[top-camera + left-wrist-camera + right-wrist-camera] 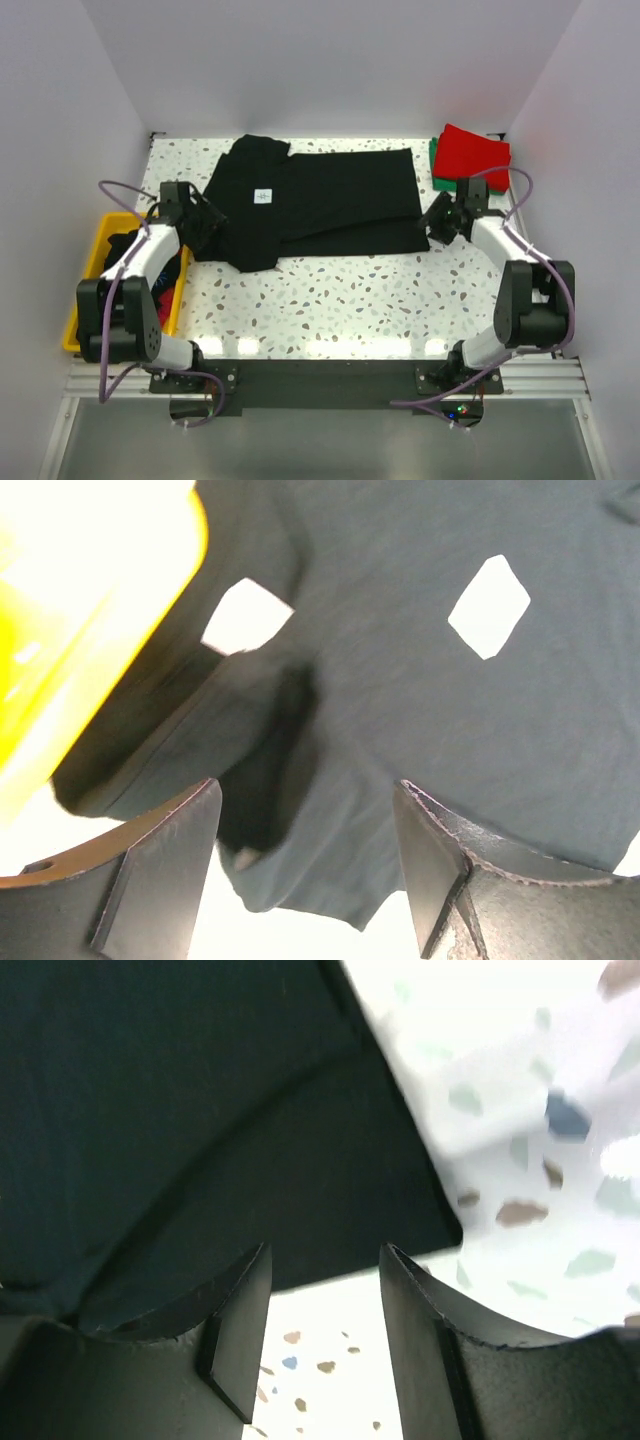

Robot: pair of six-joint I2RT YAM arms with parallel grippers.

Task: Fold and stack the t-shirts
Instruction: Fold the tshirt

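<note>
A black t-shirt [320, 200] with a small white neck label [262, 196] lies partly folded across the back of the table. My left gripper [207, 224] is open at its left sleeve; in the left wrist view the sleeve edge [330, 850] lies between the open fingers [165, 860], not pinched. My right gripper [437, 221] is open at the shirt's right hem corner; in the right wrist view the black hem [300, 1160] lies just beyond the fingertips [240, 1310]. A folded red shirt [472, 153] rests on a green one [437, 165] at the back right.
A yellow bin [92, 270] at the table's left edge holds dark and red cloth [160, 275]; its wall shows in the left wrist view [90, 630]. White walls enclose the speckled table [330, 300] on three sides.
</note>
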